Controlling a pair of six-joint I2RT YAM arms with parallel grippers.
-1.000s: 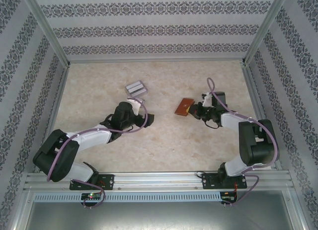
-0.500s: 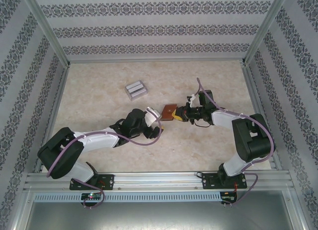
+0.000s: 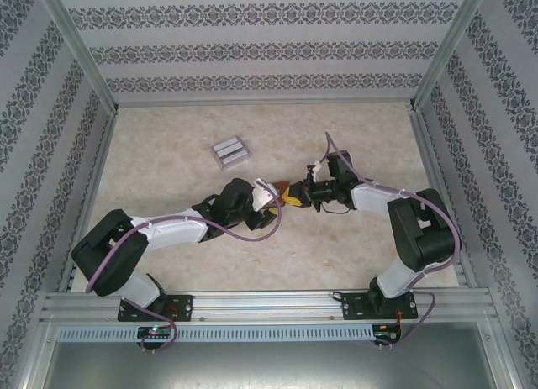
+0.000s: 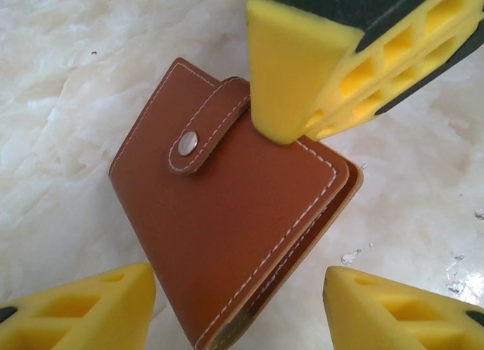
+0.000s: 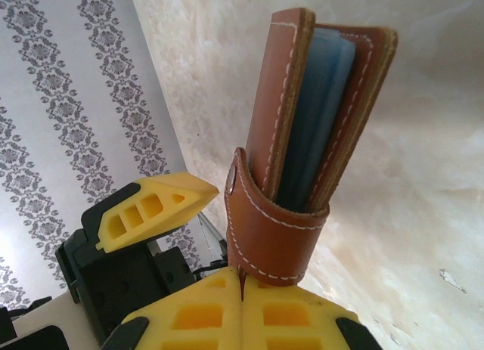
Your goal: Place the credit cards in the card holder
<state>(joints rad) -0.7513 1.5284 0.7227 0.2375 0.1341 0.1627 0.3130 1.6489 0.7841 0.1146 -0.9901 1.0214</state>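
Observation:
The brown card holder [image 3: 284, 186] is held off the table at mid-table, still folded. My right gripper [image 3: 299, 196] is shut on its clasp tab [image 5: 276, 236], and the grey-blue inside [image 5: 319, 116] shows between the leather flaps. My left gripper [image 4: 238, 289] is open, one yellow finger [image 4: 83, 308] on each side of the holder's [image 4: 219, 221] lower end with a gap on both sides. A right finger [image 4: 302, 70] presses at the holder's top edge. The credit cards [image 3: 229, 151] lie stacked, pale grey side up, on the table behind my left arm.
The marble-pattern table [image 3: 168, 170] is fenced by patterned walls [image 3: 269, 44] and aluminium posts [image 3: 84, 57]. Both arms meet at the middle, with their cables looping beside them. Small white flecks [image 4: 349, 257] lie on the table under the holder.
My left arm swung right, away from the cards, up to the card holder, and its jaws narrowed. My right arm carried the holder left to meet it.

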